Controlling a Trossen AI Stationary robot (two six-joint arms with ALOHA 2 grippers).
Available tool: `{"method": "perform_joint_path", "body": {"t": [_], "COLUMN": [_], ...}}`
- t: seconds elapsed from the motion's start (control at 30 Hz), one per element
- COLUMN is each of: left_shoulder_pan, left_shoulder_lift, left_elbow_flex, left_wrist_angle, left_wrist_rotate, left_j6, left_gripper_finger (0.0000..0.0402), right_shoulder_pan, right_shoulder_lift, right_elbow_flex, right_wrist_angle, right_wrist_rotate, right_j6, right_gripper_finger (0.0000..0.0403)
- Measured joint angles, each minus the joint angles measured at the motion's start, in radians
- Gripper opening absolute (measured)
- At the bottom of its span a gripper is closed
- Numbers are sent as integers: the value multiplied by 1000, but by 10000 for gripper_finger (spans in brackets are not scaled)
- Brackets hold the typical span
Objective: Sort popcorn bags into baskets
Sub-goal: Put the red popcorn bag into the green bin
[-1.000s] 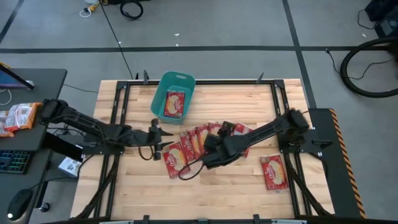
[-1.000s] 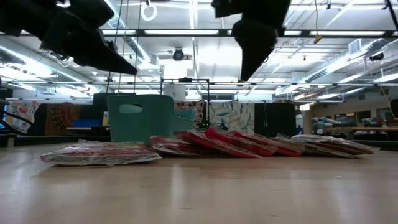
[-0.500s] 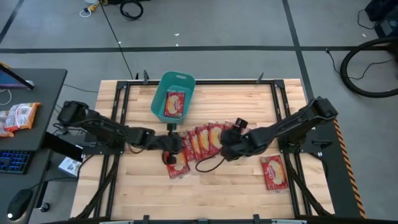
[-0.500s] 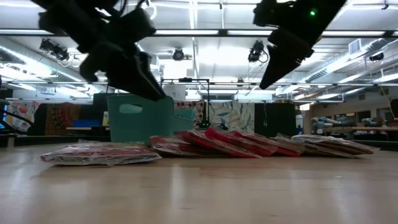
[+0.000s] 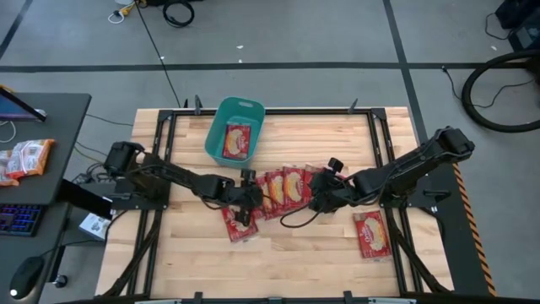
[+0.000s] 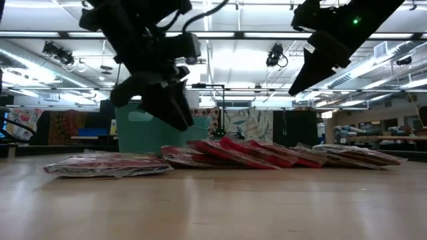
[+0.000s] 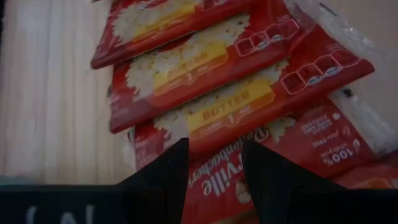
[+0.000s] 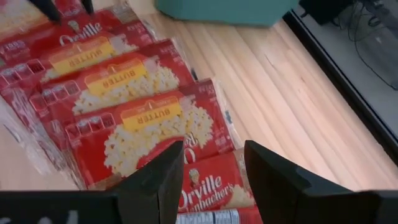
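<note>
Nearest the front edge of the wooden tabletop (image 5: 287,253), one popcorn bag (image 5: 372,234) lies flat and alone on the right side, and another (image 5: 240,221) lies flat to the left of centre. Each is a flat red packet with a yellow-cream popcorn picture at its centre; the wrist views show "BUTTER" on a yellow band.

Just behind these runs an overlapping row of popcorn bags (image 5: 284,187) across the middle, leaning on one another like shingles; about five faces can be told apart from above, the rest hidden by the arms.

The left end effector (image 5: 245,197) hangs low at the row's left end, its two fingers parted and holding nothing, with a packet (image 7: 249,146) right under the tips. The right end effector (image 5: 319,192) hovers over the row's right end, fingers likewise apart and empty.

Farthest back stands one teal basket (image 5: 221,114), near the tabletop's rear edge, with one popcorn bag (image 5: 237,140) lying inside.
</note>
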Motion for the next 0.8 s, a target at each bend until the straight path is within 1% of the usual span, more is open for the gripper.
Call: {"method": "perform_joint_path", "body": {"t": [0.17, 0.3, 0.37, 0.5, 0.63, 0.8], "left_shoulder_pan": [-2, -20, -32, -53, -56, -45], "left_shoulder_lift": [46, 69, 69, 69, 84, 133], "left_elbow_flex": [14, 13, 5, 1, 1, 0], "left_wrist_angle": [0, 17, 27, 58, 80, 138], "left_wrist_rotate": [-19, -102, -126, -126, -100, -115], "left_j6": [120, 256, 333, 445, 552, 643], "left_gripper_finger": [153, 154, 159, 181, 204, 209], "right_shoulder_pan": [0, 0, 0, 0, 0, 0], "right_shoulder_lift": [-6, -7, -13, -13, -12, -12], "right_elbow_flex": [-46, -70, -78, -91, -100, -108], "right_wrist_angle": [69, 109, 121, 190, 262, 340], "right_wrist_rotate": [-1, -8, -12, -16, -16, -4], "right_j6": [-20, -20, -20, -25, -49, -93], "right_gripper_finger": [174, 174, 174, 174, 174, 174]}}
